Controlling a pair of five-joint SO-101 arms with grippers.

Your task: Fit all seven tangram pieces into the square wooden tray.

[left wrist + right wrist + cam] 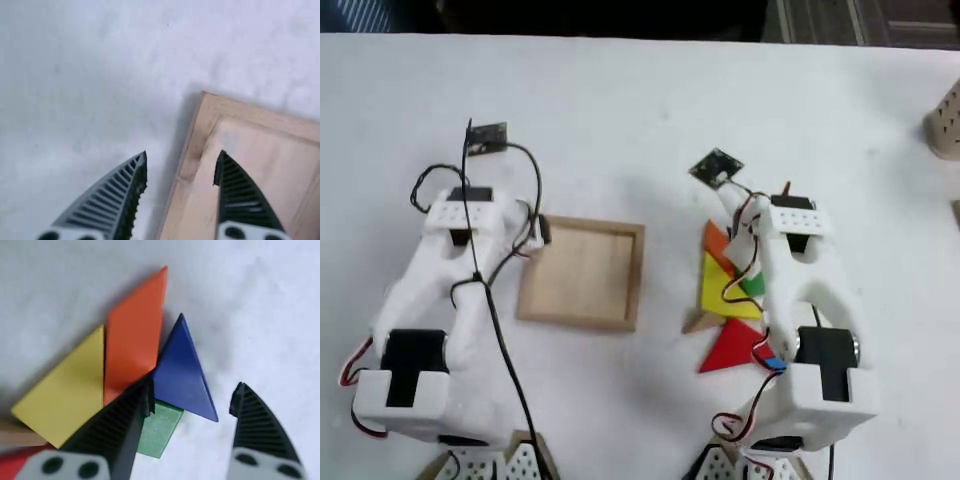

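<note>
Tangram pieces lie in a tight cluster on the white table, to one side of the wooden tray and apart from it, under the right arm. Among them are an orange parallelogram, a yellow triangle alongside it, a blue triangle against the orange one's other edge, a green piece next to the blue one, a red triangle and a plain wood-coloured piece.

The right gripper hangs over the cluster with its fingers spread. One finger is above the spot where orange, blue and green meet, the other above bare table, with the blue triangle between them.

The left gripper sits at a corner of the tray, also spread wide. One finger is outside the rim over the table and the other is over the tray's floor, so the rim runs between them.
</note>
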